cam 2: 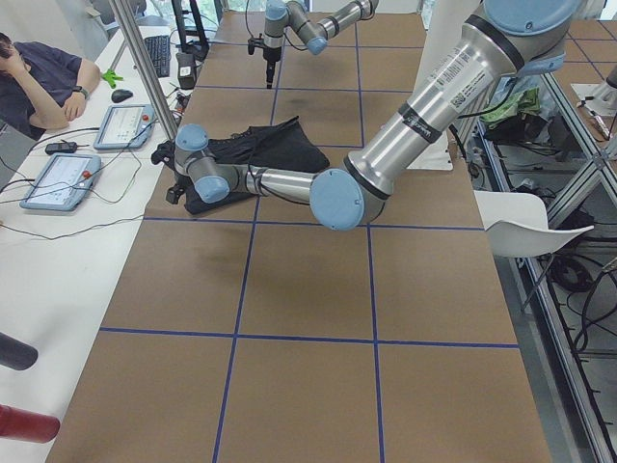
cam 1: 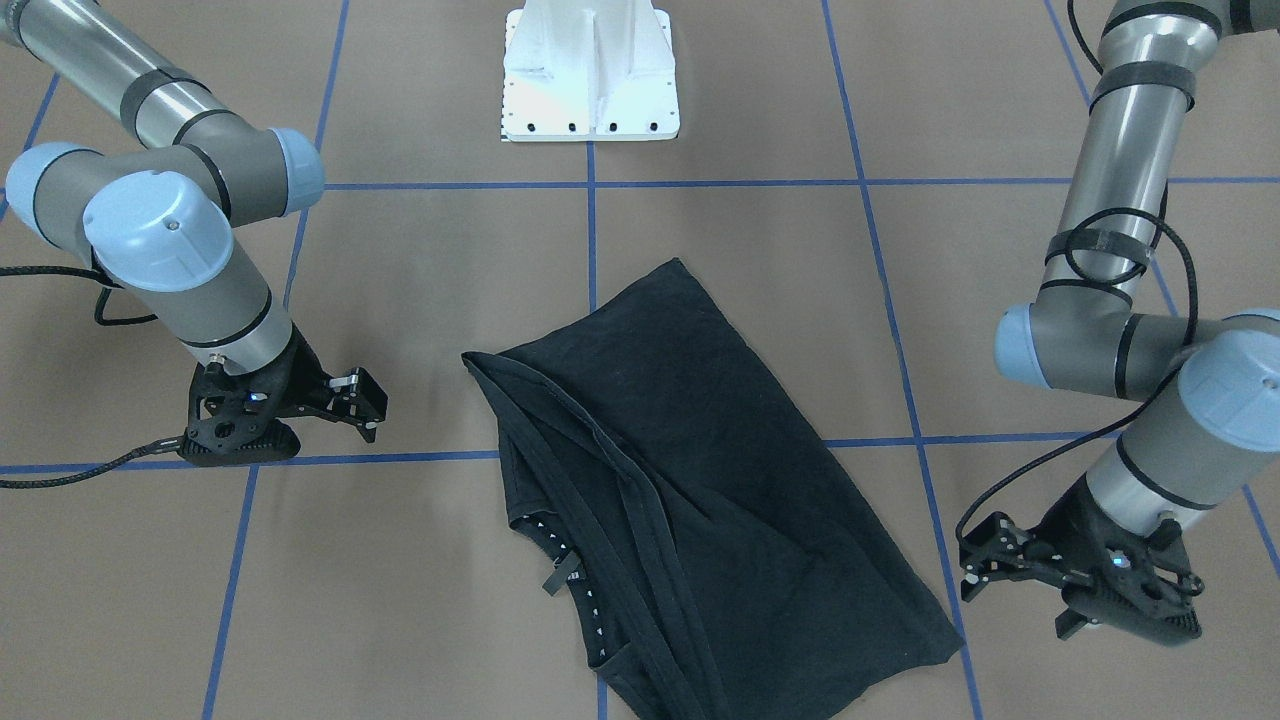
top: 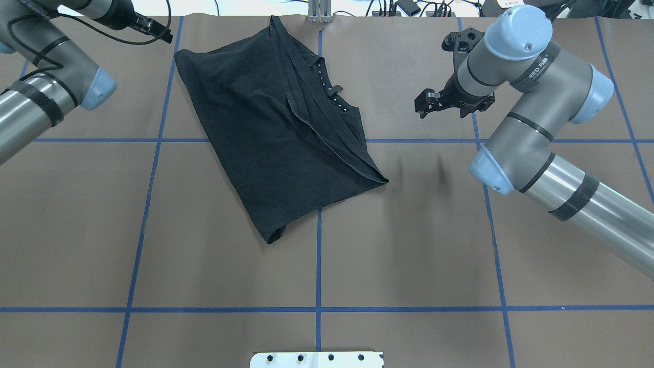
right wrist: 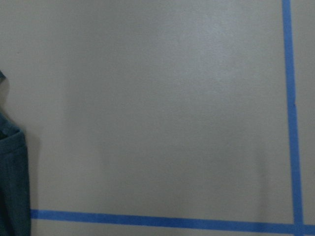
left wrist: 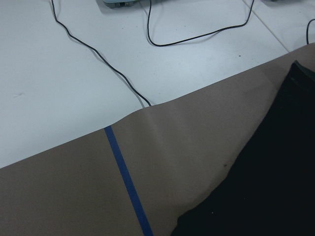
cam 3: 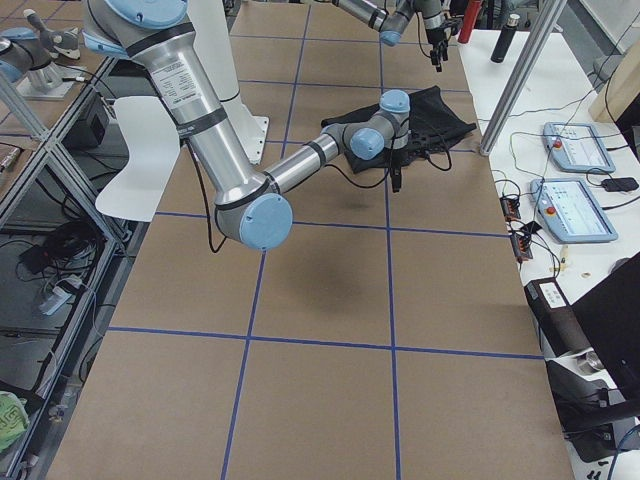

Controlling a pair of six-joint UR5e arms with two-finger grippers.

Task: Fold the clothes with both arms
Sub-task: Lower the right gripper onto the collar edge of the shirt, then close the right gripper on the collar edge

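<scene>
The brown tabletop [top: 409, 245] fills the overhead view. The right arm [top: 557, 189] holds the right jaws apart, empty, at 3 o'clock from the cloth. The left arm [top: 30, 102] has the left jaws at 10 o'clock; they are open and empty. The black T-shirt [top: 255, 138] lies folded and slanted, at 11 o'clock from centre.
</scene>
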